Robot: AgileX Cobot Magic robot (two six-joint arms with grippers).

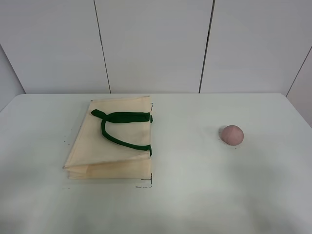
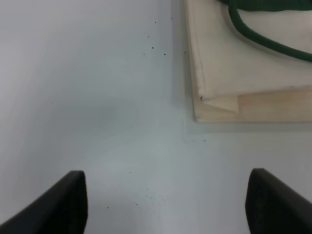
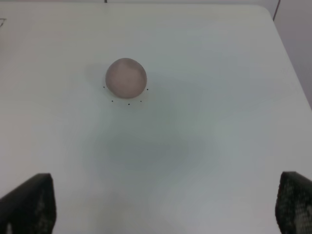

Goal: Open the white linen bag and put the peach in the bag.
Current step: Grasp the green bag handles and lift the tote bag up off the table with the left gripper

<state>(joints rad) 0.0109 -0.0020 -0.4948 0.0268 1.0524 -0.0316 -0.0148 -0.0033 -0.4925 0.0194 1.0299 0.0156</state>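
The white linen bag (image 1: 109, 141) lies flat and closed on the left half of the table, its dark green handles (image 1: 122, 127) folded across its top. Its corner also shows in the left wrist view (image 2: 243, 73). The peach (image 1: 232, 134) sits alone on the right half of the table, and shows in the right wrist view (image 3: 126, 77). My left gripper (image 2: 165, 204) is open and empty above bare table beside the bag's corner. My right gripper (image 3: 165, 209) is open and empty, set back from the peach. Neither gripper shows in the exterior high view.
The white table (image 1: 195, 195) meets a white panelled wall (image 1: 156, 44) at the back. Small black marks (image 1: 145, 184) sit by the bag's corners. The table's right edge (image 3: 292, 68) shows in the right wrist view.
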